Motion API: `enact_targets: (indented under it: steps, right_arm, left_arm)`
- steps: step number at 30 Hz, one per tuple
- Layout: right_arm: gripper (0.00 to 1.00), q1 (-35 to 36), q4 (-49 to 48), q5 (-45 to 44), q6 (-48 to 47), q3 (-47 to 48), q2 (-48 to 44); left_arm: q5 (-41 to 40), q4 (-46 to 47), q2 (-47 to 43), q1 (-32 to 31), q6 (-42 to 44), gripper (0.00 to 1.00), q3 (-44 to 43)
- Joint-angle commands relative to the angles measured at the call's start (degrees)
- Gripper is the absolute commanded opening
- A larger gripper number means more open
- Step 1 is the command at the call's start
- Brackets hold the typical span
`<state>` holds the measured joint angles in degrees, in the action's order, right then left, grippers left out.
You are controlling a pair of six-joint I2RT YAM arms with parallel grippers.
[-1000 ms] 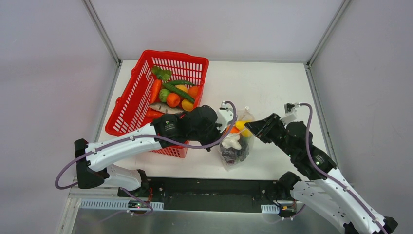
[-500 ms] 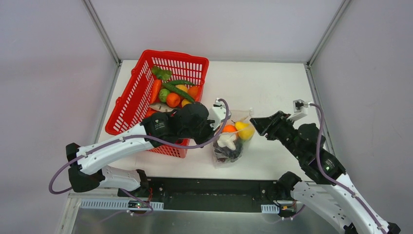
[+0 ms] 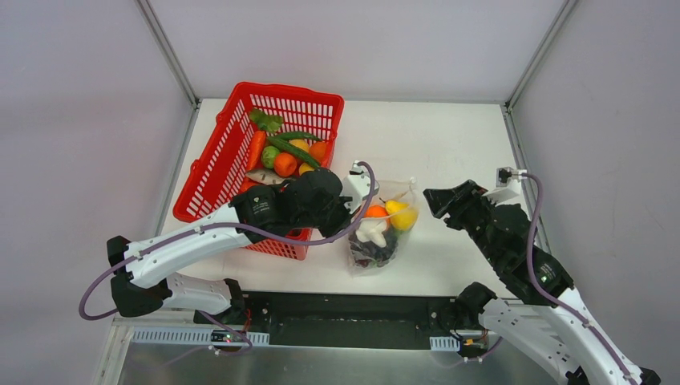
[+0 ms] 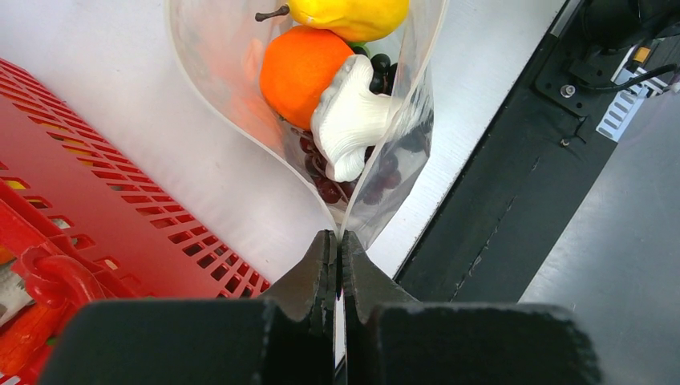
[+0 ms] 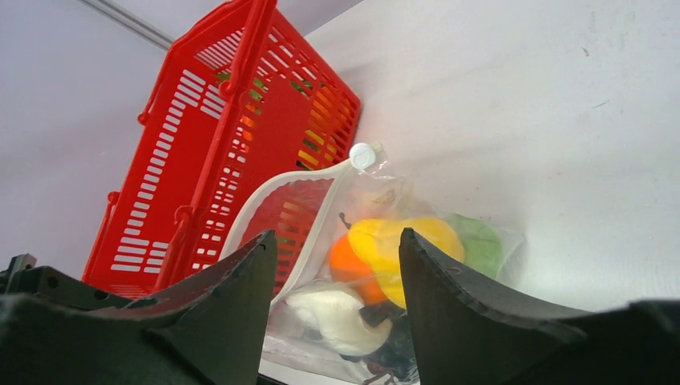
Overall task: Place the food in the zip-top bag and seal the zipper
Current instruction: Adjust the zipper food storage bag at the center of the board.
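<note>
The clear zip-top bag (image 3: pixel 383 241) lies on the table between the arms, its mouth gaping. Inside it are an orange ball (image 3: pixel 376 212), a yellow pear (image 3: pixel 403 216), white garlic (image 3: pixel 370 231), dark grapes (image 3: pixel 369 252) and a green piece (image 5: pixel 481 245). My left gripper (image 4: pixel 337 237) is shut on the white zipper strip (image 4: pixel 325 215) at the left end of the bag's mouth. In the top view the left gripper (image 3: pixel 351 215) is mostly hidden under its wrist. My right gripper (image 3: pixel 434 198) is open and empty, apart from the bag on its left. In the right wrist view the right gripper (image 5: pixel 337 234) faces the bag (image 5: pixel 505 241).
A red mesh basket (image 3: pixel 216 172) stands at the left rear and holds more toy vegetables (image 3: pixel 285 163). It is partly under the left arm and shows in the left wrist view (image 4: pixel 96 184) and the right wrist view (image 5: pixel 232 104). The table's near edge and a black rail (image 3: pixel 353 309) lie just below the bag.
My right gripper has drawn back to the right, away from the bag's right edge. My left gripper and the bag have shifted a little to the left.
</note>
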<state>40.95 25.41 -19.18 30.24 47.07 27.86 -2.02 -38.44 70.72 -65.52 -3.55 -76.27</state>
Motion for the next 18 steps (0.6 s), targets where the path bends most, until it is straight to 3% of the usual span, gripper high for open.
enact_targets:
  steps: [1, 6, 12, 16, 18]
  right_arm:
    - [0.59, -0.2, 1.5, -5.2, -0.8, 2.6, 1.5]
    - [0.54, -0.3, 1.5, -10.5, -6.1, 3.5, 6.8]
    - [0.51, -4.8, -3.2, -8.1, -10.9, 3.7, 9.5]
    - [0.51, -17.7, -4.5, 6.5, -10.7, 4.3, 12.6]
    - [0.52, -28.5, -5.5, 20.8, -9.3, 4.3, 14.8]
  left_arm:
    - [-1.7, 1.6, -2.2, 0.5, 1.1, 0.00, -0.8]
    - [-2.4, 1.2, -2.2, 0.5, 1.6, 0.00, -0.9]
    - [-4.2, 1.0, -2.3, 0.5, 3.0, 0.00, -0.8]
    - [-4.4, 1.5, -2.8, 0.5, 4.9, 0.00, -0.3]
    - [-4.7, 2.2, -3.2, 0.5, 5.6, 0.00, 0.4]
